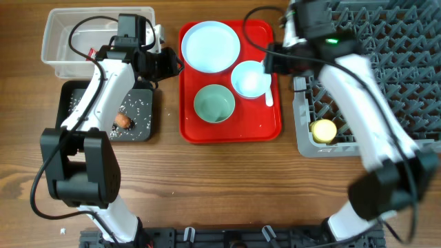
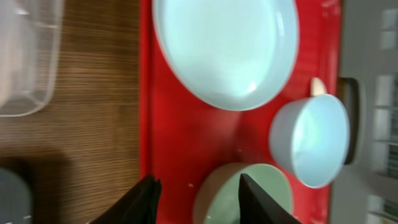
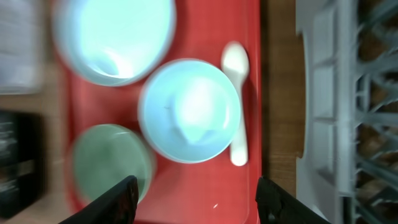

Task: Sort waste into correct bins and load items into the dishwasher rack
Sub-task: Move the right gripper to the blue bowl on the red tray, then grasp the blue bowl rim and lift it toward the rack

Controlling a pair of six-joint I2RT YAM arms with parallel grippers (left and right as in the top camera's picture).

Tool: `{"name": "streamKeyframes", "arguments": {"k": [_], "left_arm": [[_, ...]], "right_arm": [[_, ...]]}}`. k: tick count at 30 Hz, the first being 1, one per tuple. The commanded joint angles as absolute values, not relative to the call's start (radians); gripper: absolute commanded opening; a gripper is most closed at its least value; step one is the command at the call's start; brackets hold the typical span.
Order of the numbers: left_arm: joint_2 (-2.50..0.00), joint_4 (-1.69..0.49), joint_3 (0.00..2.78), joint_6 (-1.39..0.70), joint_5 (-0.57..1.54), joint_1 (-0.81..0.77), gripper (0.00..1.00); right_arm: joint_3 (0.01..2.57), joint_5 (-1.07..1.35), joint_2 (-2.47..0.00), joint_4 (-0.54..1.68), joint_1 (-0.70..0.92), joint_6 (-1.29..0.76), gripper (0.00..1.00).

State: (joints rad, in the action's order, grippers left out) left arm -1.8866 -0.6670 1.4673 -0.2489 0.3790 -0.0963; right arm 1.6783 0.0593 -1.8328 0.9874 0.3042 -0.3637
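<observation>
A pale blue plate, a pale blue bowl, a mint-green bowl and a white spoon lie on a flat red serving tray. A yellow cup sits in the grey rack. White rice grains and a brown lump lie in the black tray. My left gripper is open and empty at the red tray's left edge, beside the blue plate. My right gripper is open and empty above the blue bowl and spoon.
The clear tub stands at the back left, behind the black tray. A strip of bare wood separates the red tray from the rack. The carrot piece and tissue ball are out of view; the red wrapper is in the clear tub.
</observation>
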Motion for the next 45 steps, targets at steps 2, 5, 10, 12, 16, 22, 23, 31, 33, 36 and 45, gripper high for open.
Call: {"name": "streamKeyframes", "arguments": {"k": [2,5,10,12,16,22,23,31,33,36,45], "left_arm": [[-1.859,-0.67,1.481,-0.244,0.221,-0.094,0.45],[-1.858,-0.663,1.481,-0.243,0.174,-0.094,0.44],[-1.841,-0.64,1.481,-0.239,0.161,-0.094,0.43],[-1.825,-0.632,1.481,-0.239,0.161,-0.095,0.43],[-1.782,-0.624,1.481,-0.201,0.148,-0.113,0.43],[-1.695,-0.625,1.481,-0.186,0.025,-0.166,0.49],[-1.683,-0.625,1.481,-0.187,0.007,-0.173,0.52],[-1.662,-0.633,1.481,-0.187,-0.009,-0.183,1.0],[-1.665,-0.645,1.481,-0.187,-0.009,-0.183,1.0],[-1.665,-0.651,1.481,-0.187,-0.009,-0.183,1.0],[-1.665,-0.651,1.481,-0.187,-0.009,-0.183,1.0]], "right_arm": [[1.686,-0.056,-1.979,0.984,0.321,-0.478,0.62],[1.686,-0.057,-2.026,0.981,0.321,-0.478,0.62],[1.682,-0.056,-2.08,0.957,0.322,-0.47,0.55],[1.673,-0.056,-2.09,0.948,0.322,-0.47,0.5],[1.64,-0.056,-2.093,0.907,0.322,-0.471,0.44],[1.568,-0.056,-2.093,0.832,0.322,-0.459,0.41],[1.554,-0.056,-2.093,0.82,0.322,-0.455,0.42],[1.531,-0.057,-2.093,0.77,0.322,-0.43,0.24],[1.531,-0.057,-2.093,0.762,0.321,-0.419,0.24],[1.531,-0.057,-2.093,0.758,0.321,-0.417,0.15],[1.532,-0.056,-2.093,0.757,0.32,-0.385,0.04]]}}
